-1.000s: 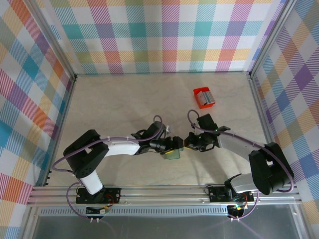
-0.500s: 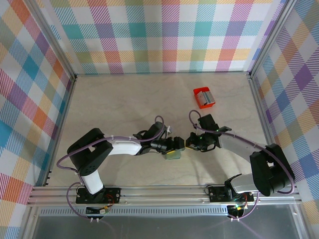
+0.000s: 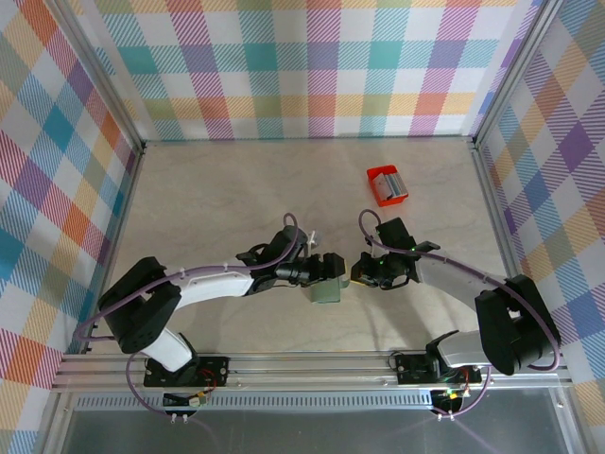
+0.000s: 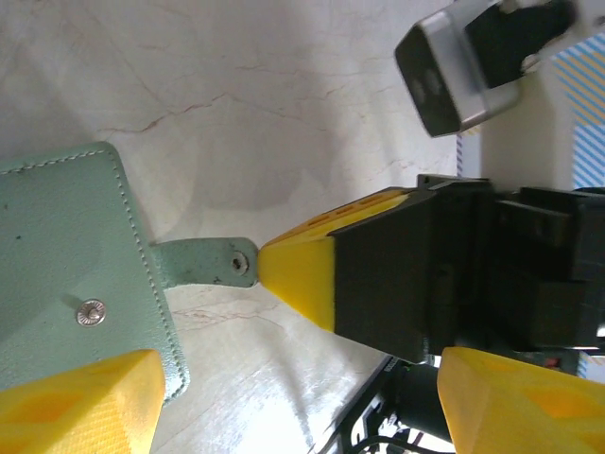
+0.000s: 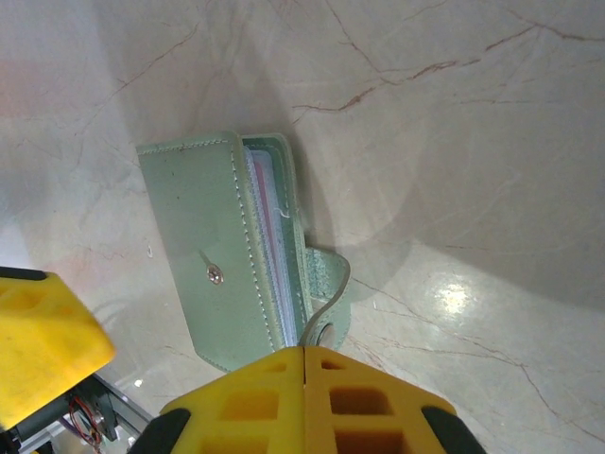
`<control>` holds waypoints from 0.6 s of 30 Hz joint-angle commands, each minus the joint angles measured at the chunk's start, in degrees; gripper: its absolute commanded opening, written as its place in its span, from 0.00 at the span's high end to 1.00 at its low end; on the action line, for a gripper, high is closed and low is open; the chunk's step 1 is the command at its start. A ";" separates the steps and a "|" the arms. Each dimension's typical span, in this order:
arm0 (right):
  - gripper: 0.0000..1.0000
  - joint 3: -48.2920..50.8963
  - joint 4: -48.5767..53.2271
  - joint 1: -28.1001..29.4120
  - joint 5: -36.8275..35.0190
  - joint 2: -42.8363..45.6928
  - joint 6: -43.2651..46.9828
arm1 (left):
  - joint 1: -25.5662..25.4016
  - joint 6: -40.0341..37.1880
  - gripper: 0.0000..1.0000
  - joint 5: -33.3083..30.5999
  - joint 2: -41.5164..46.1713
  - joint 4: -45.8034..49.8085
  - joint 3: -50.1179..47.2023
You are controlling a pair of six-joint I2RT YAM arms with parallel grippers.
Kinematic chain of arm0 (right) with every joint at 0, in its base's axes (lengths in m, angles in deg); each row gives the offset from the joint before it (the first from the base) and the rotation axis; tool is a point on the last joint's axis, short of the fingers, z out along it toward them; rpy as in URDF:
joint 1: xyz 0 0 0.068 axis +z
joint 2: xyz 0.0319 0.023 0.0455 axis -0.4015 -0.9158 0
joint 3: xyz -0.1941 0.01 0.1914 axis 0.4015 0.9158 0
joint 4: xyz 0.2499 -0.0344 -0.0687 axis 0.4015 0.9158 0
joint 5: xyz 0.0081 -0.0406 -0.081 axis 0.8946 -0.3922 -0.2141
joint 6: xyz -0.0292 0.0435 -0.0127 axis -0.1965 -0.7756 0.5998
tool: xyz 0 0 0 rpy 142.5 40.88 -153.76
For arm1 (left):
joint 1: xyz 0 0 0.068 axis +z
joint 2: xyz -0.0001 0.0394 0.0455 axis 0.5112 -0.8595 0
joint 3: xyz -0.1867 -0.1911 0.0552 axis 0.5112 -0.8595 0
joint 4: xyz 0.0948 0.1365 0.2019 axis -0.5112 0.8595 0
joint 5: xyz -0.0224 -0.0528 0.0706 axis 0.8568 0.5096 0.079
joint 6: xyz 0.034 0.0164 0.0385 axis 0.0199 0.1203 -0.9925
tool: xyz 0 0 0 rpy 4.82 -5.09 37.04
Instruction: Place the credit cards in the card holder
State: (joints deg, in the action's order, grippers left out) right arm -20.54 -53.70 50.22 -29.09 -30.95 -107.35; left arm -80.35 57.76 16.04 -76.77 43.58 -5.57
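From above, the left gripper (image 3: 331,271) covers part of the wallet (image 3: 326,295), and the grey thing in the red box (image 3: 388,185) is too small to name. In the left wrist view the wallet (image 4: 66,246) runs off the left edge, the left gripper's fingers (image 4: 80,407) are cut by the bottom edge, and the right gripper (image 4: 284,270) runs off the right edge. In the right wrist view the cards (image 5: 272,236) sit between the covers, faces hidden, edges packed too tightly to count. The right gripper (image 5: 302,364) is cut by the bottom edge. Whether its tip nips the tab (image 5: 326,303) or merely touches it cannot be told.
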 commanded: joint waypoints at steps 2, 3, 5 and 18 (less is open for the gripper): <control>1.00 1.02 -0.28 -0.35 1.32 0.61 -0.65 | 1.88 -1.45 0.24 -0.68 4.36 3.13 -1.79; 1.00 1.09 -0.36 -0.38 1.32 0.61 -0.59 | 2.26 -1.58 0.24 -1.01 5.42 3.80 -2.07; 1.00 1.07 -0.28 -0.44 1.49 0.61 -0.49 | 3.58 -1.92 0.24 -2.35 8.86 6.54 -2.96; 1.00 0.40 -0.51 -0.62 2.05 0.44 0.37 | 5.22 -1.55 0.72 -6.10 12.08 13.01 -5.77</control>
State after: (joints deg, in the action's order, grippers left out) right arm -20.19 -53.85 49.89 -28.44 -30.95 -107.39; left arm -75.17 55.40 9.15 -63.15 57.88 -10.55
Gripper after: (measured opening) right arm 0.042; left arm 0.293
